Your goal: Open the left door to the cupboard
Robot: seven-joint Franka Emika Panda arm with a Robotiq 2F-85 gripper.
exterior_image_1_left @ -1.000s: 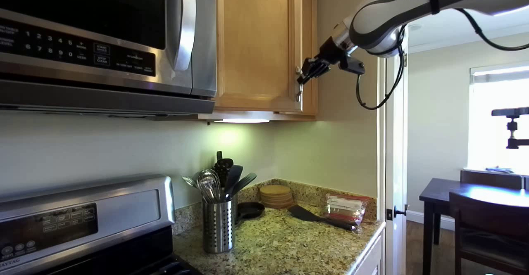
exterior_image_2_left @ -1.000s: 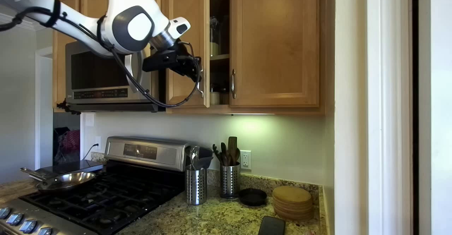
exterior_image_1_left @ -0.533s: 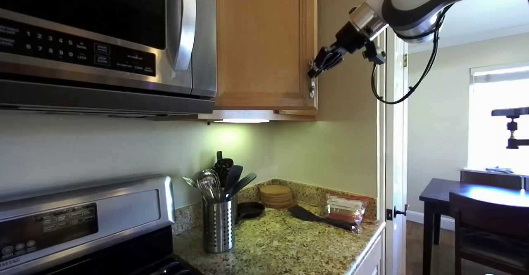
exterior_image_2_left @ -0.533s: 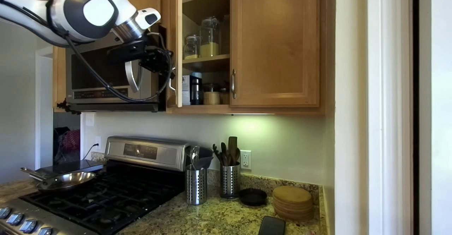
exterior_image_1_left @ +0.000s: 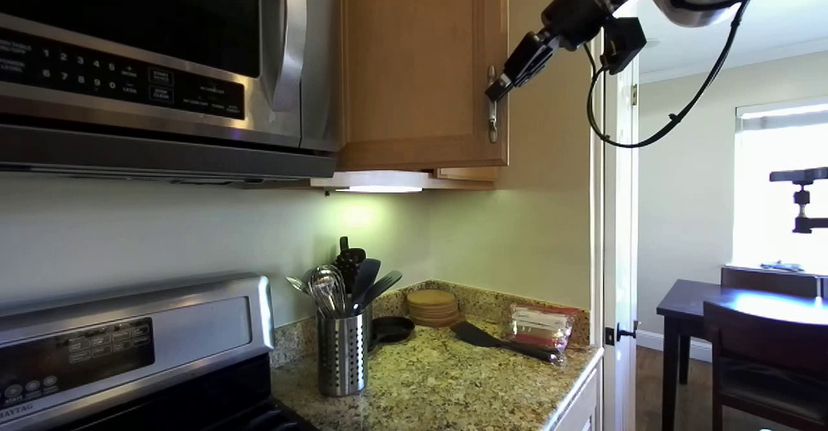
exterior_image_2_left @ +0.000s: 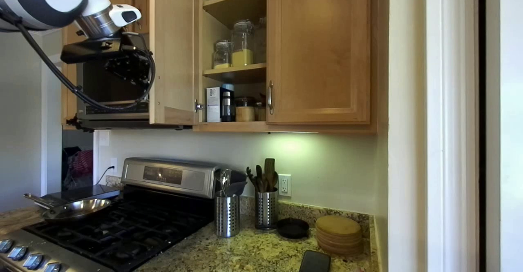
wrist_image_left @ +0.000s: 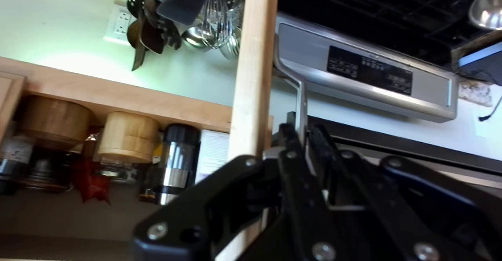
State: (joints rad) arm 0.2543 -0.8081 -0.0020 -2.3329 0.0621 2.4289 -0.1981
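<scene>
Kitchen corner with pale walls (exterior_image_1_left: 511, 237) and a speckled stone bench (exterior_image_1_left: 420, 379) running below one light maple cupboard (exterior_image_2_left: 245, 127). To the cupboard's left are one black stove (exterior_image_2_left: 122, 227) and, above it, one steel microwave (exterior_image_1_left: 168, 72).

In an exterior view the left door (exterior_image_2_left: 173, 68) stands well open, its long axis upright, with two shelves (exterior_image_2_left: 233, 70) showing; its hinge (exterior_image_2_left: 198, 105) is far and to the right, its free edge near. From the claw (wrist_image_left: 304, 131), the only one in sight, the door lies just to the right there, and the claw is at its outer face. It is clenched around the slim silver handle (wrist_image_left: 301, 104), which runs upright like the door; in the wrist view the handle passes between both fingers (wrist_image_left: 290, 139). As a judgement, the task looks nearly done: any further pull would need to travel in an arc leftward around the hinge, the claw turning as it goes.

Cupboard doors number two; the right door (exterior_image_2_left: 318, 55) is closed. Smaller things, counted: one frying pan (exterior_image_2_left: 77, 211), one stack of round wooden boards (exterior_image_2_left: 339, 233), two steel utensil holders (exterior_image_2_left: 227, 215), at least two glass jars (exterior_image_2_left: 242, 45), and two bar handles (exterior_image_2_left: 270, 98), one per door.
</scene>
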